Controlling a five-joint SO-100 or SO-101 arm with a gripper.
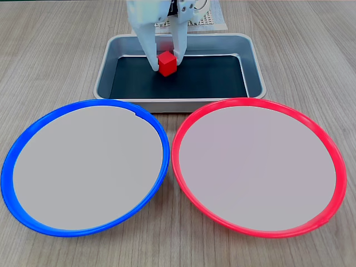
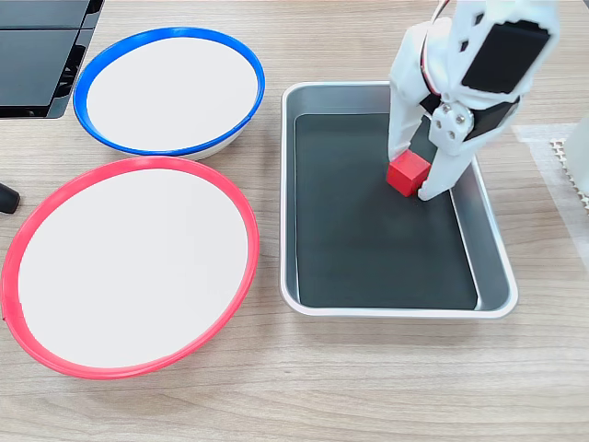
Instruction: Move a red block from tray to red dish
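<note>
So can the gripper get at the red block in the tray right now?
Probably yes: the gripper already straddles the red block inside the tray, one finger on each side, and nothing else lies near it.

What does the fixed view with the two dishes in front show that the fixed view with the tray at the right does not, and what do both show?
A fixed view adds a small step in the rim of the blue dish. Another fixed view adds a flat black device at the table corner and the black motor on the tool. Both fixed views share the tray, the red dish, and the red block between the tool's fingers.
</note>
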